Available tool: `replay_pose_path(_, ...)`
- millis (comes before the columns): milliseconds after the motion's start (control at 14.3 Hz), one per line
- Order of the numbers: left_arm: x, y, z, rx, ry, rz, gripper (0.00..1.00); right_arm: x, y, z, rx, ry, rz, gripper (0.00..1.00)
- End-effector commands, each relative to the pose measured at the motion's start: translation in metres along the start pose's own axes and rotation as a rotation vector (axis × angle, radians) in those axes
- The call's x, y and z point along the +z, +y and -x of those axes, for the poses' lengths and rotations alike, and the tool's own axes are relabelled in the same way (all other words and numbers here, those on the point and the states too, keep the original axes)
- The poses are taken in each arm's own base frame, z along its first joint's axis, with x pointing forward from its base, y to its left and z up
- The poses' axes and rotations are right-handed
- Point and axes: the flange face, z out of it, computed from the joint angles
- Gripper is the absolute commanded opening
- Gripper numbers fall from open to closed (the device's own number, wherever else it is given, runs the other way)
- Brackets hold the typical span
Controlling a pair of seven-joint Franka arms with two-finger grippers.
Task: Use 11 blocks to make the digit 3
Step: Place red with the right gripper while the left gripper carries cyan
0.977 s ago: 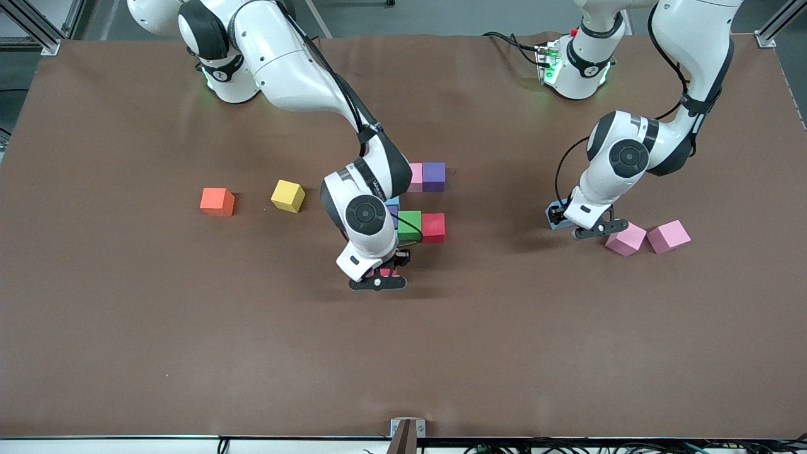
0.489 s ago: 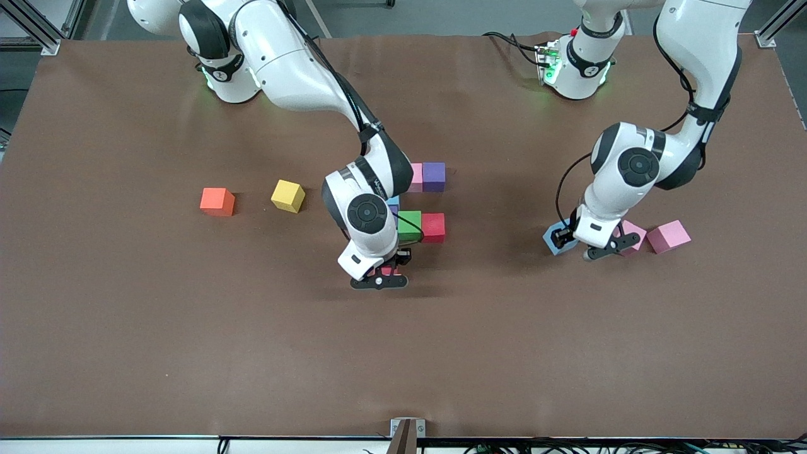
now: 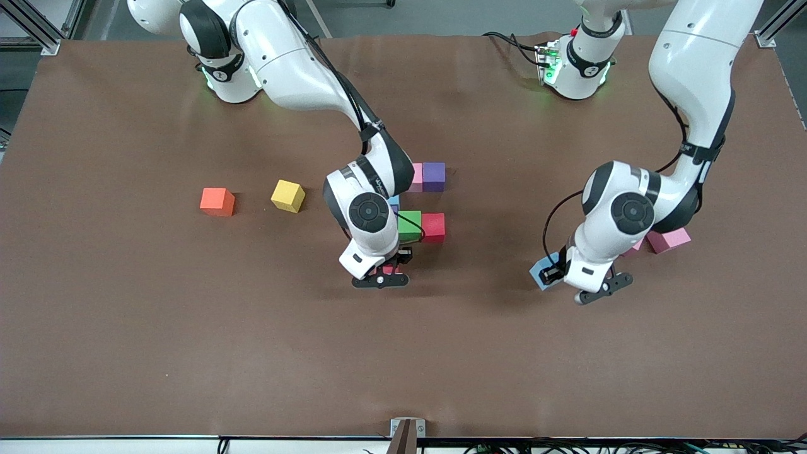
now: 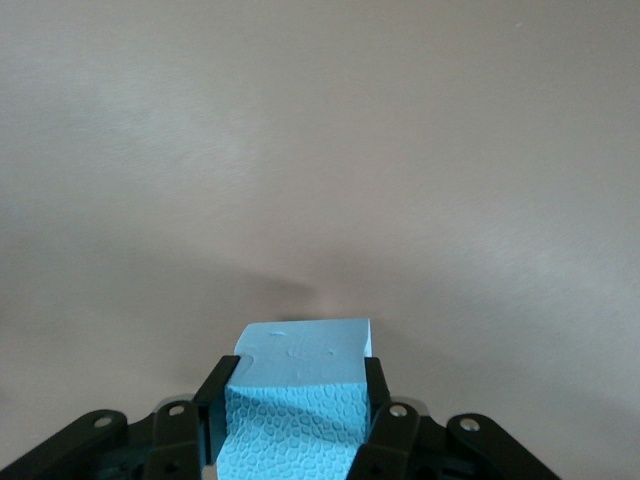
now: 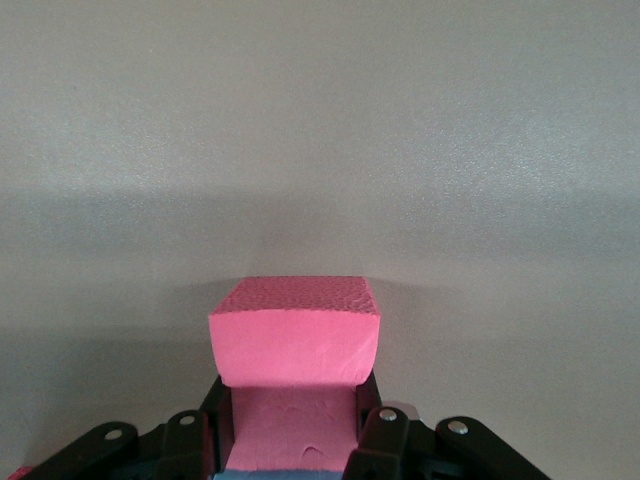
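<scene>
Two tools clamped: left tool (image 4: 295, 425) grips blue block (image 4: 300, 400); right tool (image 5: 290, 440) grips red block (image 5: 295, 350).

Blue block (image 4: 296, 400) is matt foam, pebbled on one face; red block (image 5: 295, 330) likewise; tabletop (image 3: 189, 328) smooth, matt brown.

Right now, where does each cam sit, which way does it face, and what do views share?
Front: high across the table, facing both bases; shows both arms, cube cluster, yellow block.
Left wrist: on the left arm, looking down past its jaws at the blue block they clamp.
Right wrist: on the right arm, looking down past its jaws at a red block.
Shared: front also shows the blue block in the left gripper.
</scene>
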Motion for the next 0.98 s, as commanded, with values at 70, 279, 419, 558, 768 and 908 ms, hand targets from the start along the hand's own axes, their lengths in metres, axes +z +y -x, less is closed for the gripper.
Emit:
replay_pose_path(70, 0.014, 0.041, -0.007, -0.098, -0.053, 0.016, 0.18, -0.004, 0.001, 0.011, -0.004, -0.016, 0.012, 0.07)
replay_pose_path(279, 0.014, 0.060, 0.005, -0.238, -0.078, 0.025, 0.18, -0.004, 0.001, 0.011, -0.004, -0.016, 0.012, 0.07)
replay_pose_path(419, 0.014, 0.073, 0.014, -0.323, -0.093, 0.015, 0.18, -0.004, 0.001, 0.011, -0.003, -0.016, 0.012, 0.08)
replay_pose_path(558, 0.012, 0.087, 0.023, -0.430, -0.109, 0.009, 0.18, -0.004, 0.001, 0.011, -0.002, -0.016, 0.010, 0.09)
replay_pose_path(768, 0.011, 0.111, 0.048, -0.575, -0.149, 0.009, 0.18, -0.003, 0.003, 0.011, 0.001, -0.023, 0.014, 0.09)
replay_pose_path(908, 0.017, 0.124, 0.064, -0.649, -0.152, -0.010, 0.18, -0.004, 0.003, 0.011, 0.001, -0.027, 0.016, 0.12)
